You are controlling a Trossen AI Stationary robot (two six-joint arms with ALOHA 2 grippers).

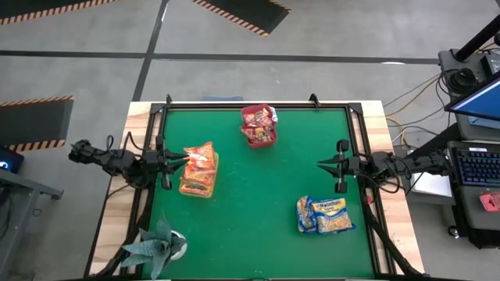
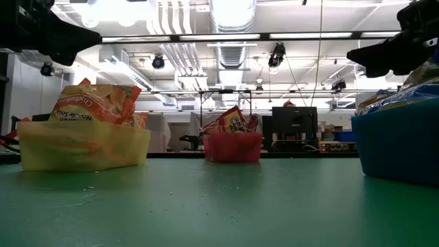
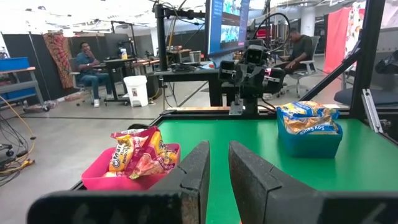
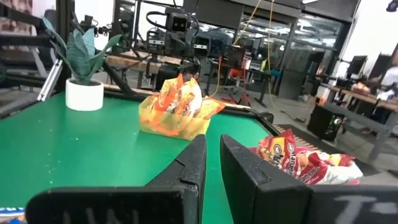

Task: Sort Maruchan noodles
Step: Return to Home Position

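Three bins of noodles sit on the green tabletop (image 1: 258,203). The left arm (image 1: 117,161) reaches in over the left edge and the right arm (image 1: 406,165) over the right edge. The left pincer (image 1: 185,161) and right pincer (image 1: 320,164) each have their fingers a narrow gap apart, holding nothing. The blue bin (image 2: 398,147), toward the near-right corner, holds blue-and-yellow packets (image 1: 328,212). The yellow bin (image 2: 82,147), just beside the left pincer near the left edge, holds orange packets (image 1: 199,162). The red bin (image 2: 233,147), at the middle of the far edge, holds red packets (image 1: 258,119). A potted plant (image 1: 160,243) stands at the near-left corner.
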